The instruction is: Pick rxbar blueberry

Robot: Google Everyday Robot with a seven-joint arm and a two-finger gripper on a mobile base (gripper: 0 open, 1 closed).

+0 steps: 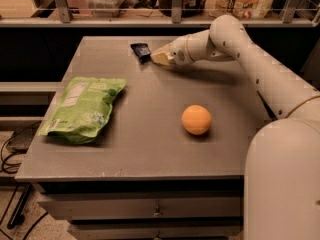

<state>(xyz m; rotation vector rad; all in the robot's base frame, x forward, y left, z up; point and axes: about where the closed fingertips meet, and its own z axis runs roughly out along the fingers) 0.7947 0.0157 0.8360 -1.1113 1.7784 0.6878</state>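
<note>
Table carries three items. Arm reaches from the right across the far edge. Green bag lies flat at the left side. Orange ball sits right of centre, well apart from the bag. Pincer is low at the far edge; it is nearly closed; whether it is still moving cannot be determined. Bar lies flat at the far edge, just left of the pincer tip.
</note>
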